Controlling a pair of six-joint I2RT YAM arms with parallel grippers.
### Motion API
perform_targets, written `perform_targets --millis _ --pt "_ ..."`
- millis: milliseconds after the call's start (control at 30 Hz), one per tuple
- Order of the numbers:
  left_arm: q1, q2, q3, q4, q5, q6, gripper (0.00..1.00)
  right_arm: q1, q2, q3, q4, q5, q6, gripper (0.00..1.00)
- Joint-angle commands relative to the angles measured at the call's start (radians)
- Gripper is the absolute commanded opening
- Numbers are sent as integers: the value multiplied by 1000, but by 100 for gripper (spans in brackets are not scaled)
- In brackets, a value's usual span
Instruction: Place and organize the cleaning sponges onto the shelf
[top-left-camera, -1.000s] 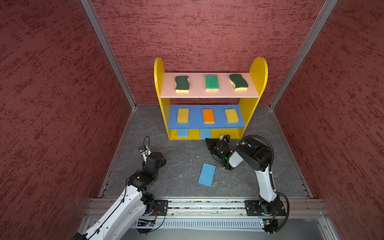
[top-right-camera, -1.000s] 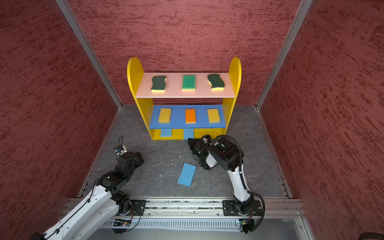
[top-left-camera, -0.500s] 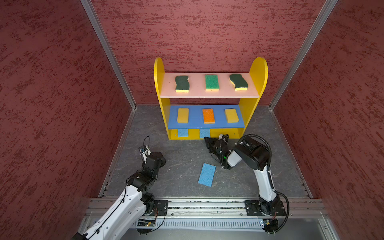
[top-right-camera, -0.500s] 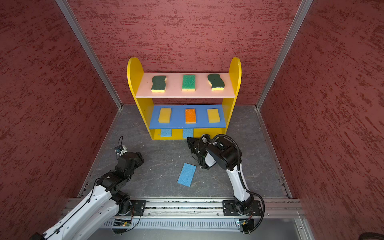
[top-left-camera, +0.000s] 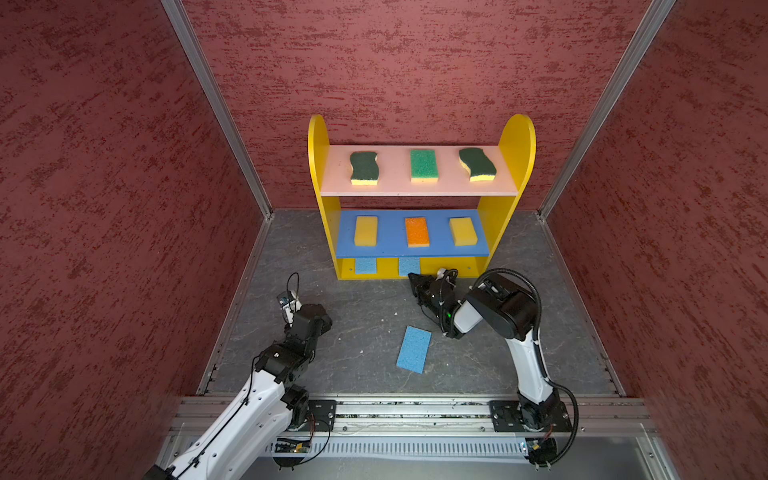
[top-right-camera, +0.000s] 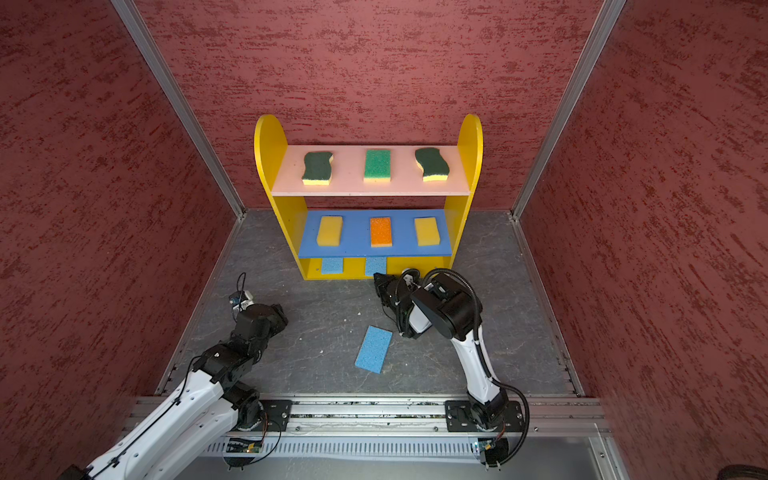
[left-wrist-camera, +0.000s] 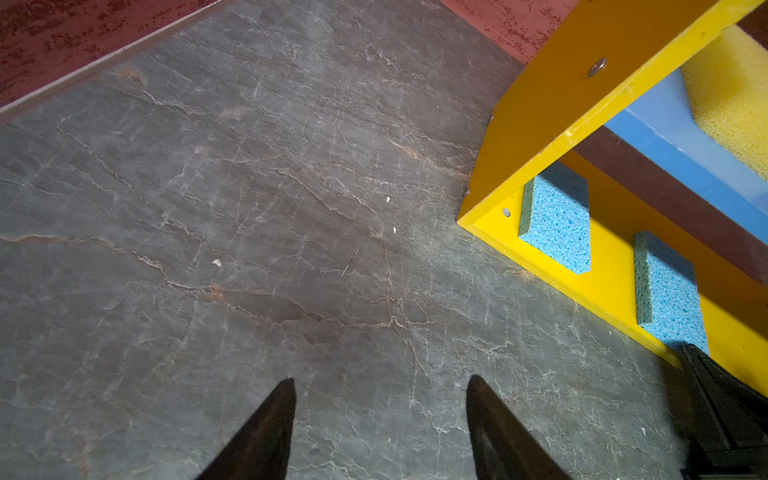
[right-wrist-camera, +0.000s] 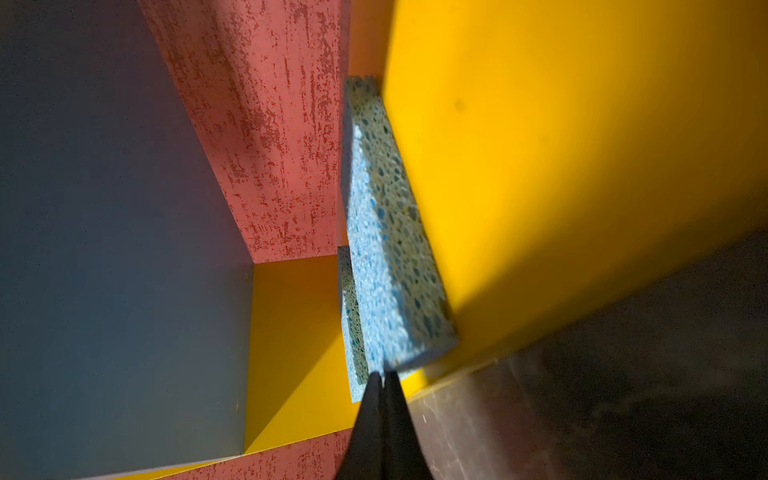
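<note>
The shelf stands at the back. Its pink top board holds two dark-green wavy sponges and a bright green one. The blue middle board carries two yellow sponges and an orange one. Two blue sponges lie on the yellow bottom board. A third blue sponge lies on the floor. My right gripper is shut with nothing in it, its tips at the near edge of a blue sponge. My left gripper hangs open over bare floor.
Red walls with metal corner posts close in the grey floor. A rail runs along the front edge. The right part of the bottom board is bare. Small white crumbs dot the floor.
My right gripper has edged a little toward the shelf, and the blue sponge at its tips sits slightly deeper on the bottom board. The left arm has not moved.
</note>
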Motion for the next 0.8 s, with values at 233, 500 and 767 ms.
perform_targets --millis 233,500,767 --pt "-12 14 -5 -10 -30 -11 66 -6 57 -11 -126 47 -3 0" --pt "-22 22 -3 -6 -39 -11 66 -9 69 21 -155 44 -25 0" --pt "-30 27 -1 -5 -48 -11 66 -18 60 6 -155 55 -22 0"
